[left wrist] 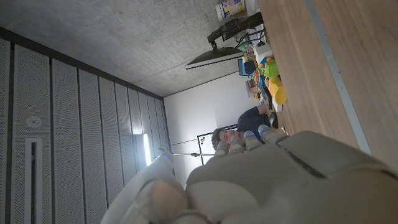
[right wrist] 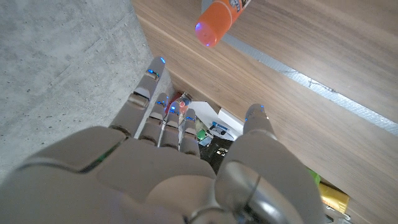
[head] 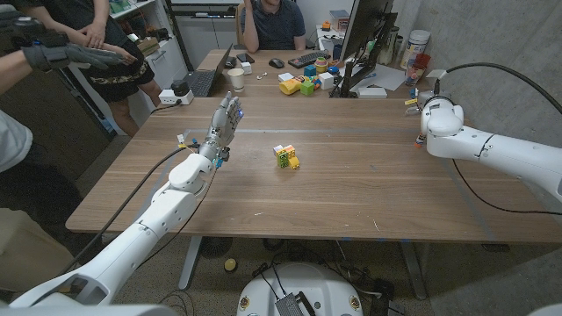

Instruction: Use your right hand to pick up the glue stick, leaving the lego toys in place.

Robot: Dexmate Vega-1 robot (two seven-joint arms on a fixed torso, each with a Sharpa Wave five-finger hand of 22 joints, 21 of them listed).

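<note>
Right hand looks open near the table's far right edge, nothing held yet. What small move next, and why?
Probably ease the right hand forward toward the glue stick: its orange cap lies on the table just beyond the spread fingers, untouched. The lego toys sit mid-table, well away.

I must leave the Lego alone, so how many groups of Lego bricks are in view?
2. One small cluster sits midway across the wooden table. A second pile lies on the far desk beside the monitor. More may be hidden behind it.
</note>
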